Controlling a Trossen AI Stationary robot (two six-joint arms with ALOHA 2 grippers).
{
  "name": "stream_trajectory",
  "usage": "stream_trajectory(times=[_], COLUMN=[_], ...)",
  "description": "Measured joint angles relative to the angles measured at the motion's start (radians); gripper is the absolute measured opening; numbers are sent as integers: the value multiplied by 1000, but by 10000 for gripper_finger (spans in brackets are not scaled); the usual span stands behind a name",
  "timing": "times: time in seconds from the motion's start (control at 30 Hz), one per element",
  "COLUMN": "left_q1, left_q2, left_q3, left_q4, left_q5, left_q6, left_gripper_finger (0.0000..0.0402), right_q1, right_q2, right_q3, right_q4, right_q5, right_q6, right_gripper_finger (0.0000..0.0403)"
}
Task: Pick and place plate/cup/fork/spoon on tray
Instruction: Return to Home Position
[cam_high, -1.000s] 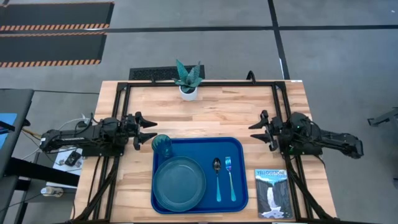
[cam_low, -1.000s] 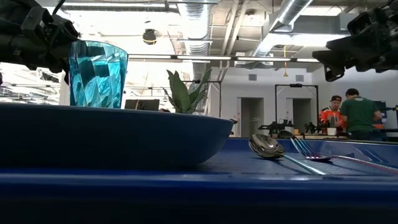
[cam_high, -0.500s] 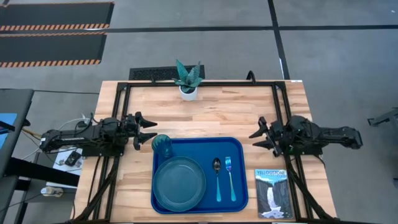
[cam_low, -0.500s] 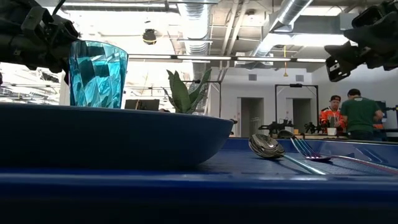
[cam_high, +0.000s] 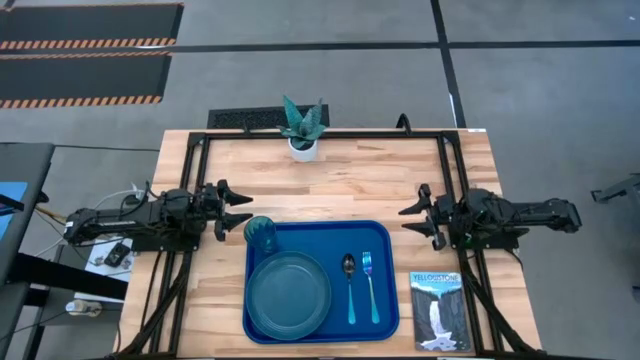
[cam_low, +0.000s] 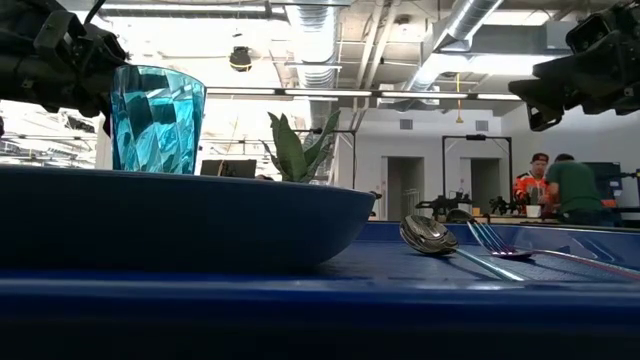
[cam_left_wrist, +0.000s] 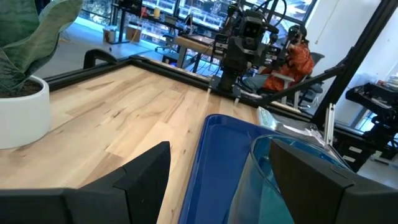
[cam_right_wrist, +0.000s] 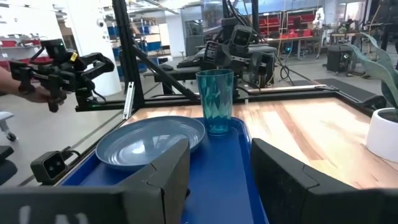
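Observation:
The blue tray (cam_high: 385, 235) lies at the table's near middle. On it rest the round teal plate (cam_high: 289, 293), the ribbed teal cup (cam_high: 262, 233) upright at its far left corner, the spoon (cam_high: 350, 288) and the fork (cam_high: 370, 285) side by side. My left gripper (cam_high: 243, 211) is open and empty, level, just left of the cup and above the table. My right gripper (cam_high: 411, 214) is open and empty, level, right of the tray. The right wrist view shows the cup (cam_right_wrist: 216, 101) and the plate (cam_right_wrist: 149, 140).
A white pot with a spiky plant (cam_high: 302, 130) stands at the table's far middle. A waterfall-photo booklet (cam_high: 438, 310) lies right of the tray near the front edge. A black frame (cam_high: 330, 135) runs round the table. People show in the room behind.
My right gripper has drawn a little toward the table's right and near side, then come back toward the left and far side, and has turned about its wrist. It stays open. The left arm and all things on the tray have kept still.

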Motion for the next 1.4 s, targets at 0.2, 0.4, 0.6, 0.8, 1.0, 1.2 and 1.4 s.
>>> stream_trajectory(times=[0.2,0.4,0.6,0.8,1.0,1.2,1.4], left_q1=[0,0,0,0,0,0,0], left_q2=[0,0,0,0,0,0,0], left_q3=[0,0,0,0,0,0,0], left_q4=[0,0,0,0,0,0,1], left_q5=[1,1,1,2,2,2,2], left_q6=[-21,-35,-35,-35,-34,-40,-41], left_gripper_finger=[261,261,261,261,261,261,261], right_q1=[-1,-1,-1,-1,-1,-1,-1], right_q2=[0,0,0,0,0,0,0], right_q3=[0,0,0,0,0,0,1], right_q4=[1,0,0,0,0,0,0], right_q5=[0,0,0,-1,-1,-1,-1], right_q6=[-1,-3,-3,-3,-3,-2,-2], right_gripper_finger=[193,192,194,192,194,192,194])
